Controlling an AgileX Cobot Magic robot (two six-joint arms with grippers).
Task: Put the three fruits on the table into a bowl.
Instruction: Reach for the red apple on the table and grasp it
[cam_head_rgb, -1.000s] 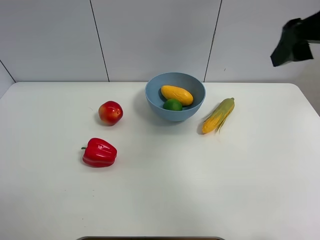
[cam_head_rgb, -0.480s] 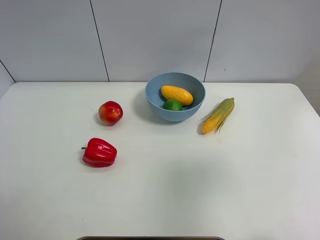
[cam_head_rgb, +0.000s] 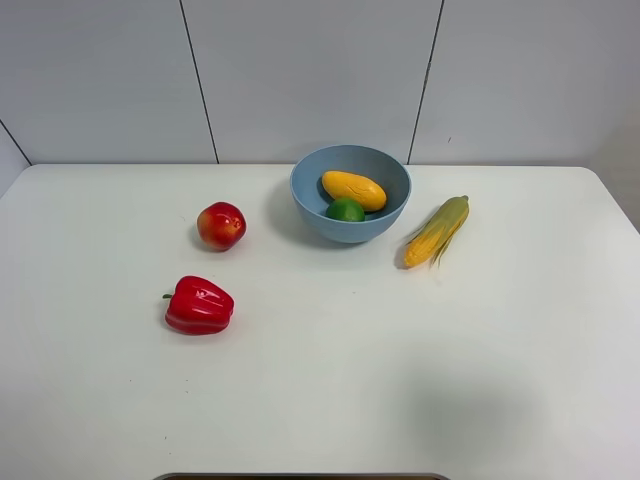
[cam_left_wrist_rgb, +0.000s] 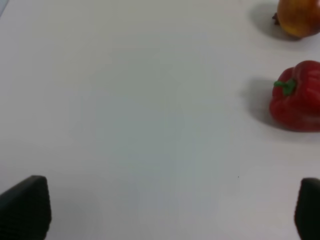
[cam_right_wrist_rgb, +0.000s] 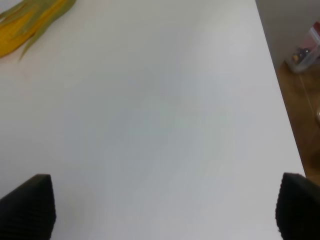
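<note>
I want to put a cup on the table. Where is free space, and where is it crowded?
Bare: the whole front half of the table, in front of the bell pepper and corn cob. Crowded: around the bowl, between apple and corn cob.

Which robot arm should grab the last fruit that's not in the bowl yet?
Left. The apple lies left of the bowl, on the left arm's side, and the left wrist camera sees it beyond the open left hand. The right hand faces the corn, with no apple in view.

mango and lime in bowl, seemingly touching, apple on table
</note>
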